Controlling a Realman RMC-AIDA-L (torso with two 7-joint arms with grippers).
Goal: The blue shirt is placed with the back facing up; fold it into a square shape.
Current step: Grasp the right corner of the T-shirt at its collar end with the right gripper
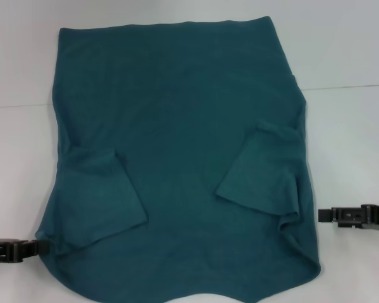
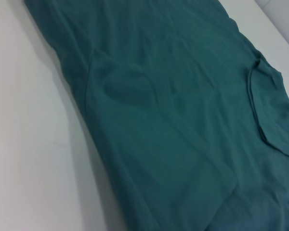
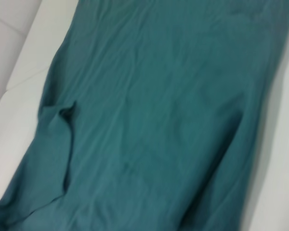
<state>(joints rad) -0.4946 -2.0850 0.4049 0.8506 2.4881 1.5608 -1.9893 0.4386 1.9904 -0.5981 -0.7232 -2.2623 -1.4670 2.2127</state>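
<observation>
Fingers first: your left gripper (image 1: 33, 247) sat at about 8 o'clock in the head view, its tips touching the lower left edge of the blue shirt (image 1: 183, 126). Whether those tips were pinching the cloth or only resting against it, you could not tell. Your right gripper (image 1: 325, 215) sat at about 4 o'clock, just beside the shirt's right edge and apart from it; how far its fingers were parted could not be made out either.

The shirt lay flat on the white table (image 1: 354, 50), plain side up, filling the middle of the head view. Both sleeves were folded inward: the left sleeve (image 1: 104, 192) toward 7 o'clock, the right sleeve (image 1: 262, 173) toward 4 o'clock. A faint seam (image 1: 347, 86) crossed the table from side to side.

Only the head view showed the grippers. The left wrist view showed just the cloth (image 2: 173, 120) over the table (image 2: 29, 144), with both folded sleeves (image 2: 272, 110). The right wrist view showed the same fabric (image 3: 159, 120), a sleeve fold (image 3: 55, 144) and the table (image 3: 19, 72).
</observation>
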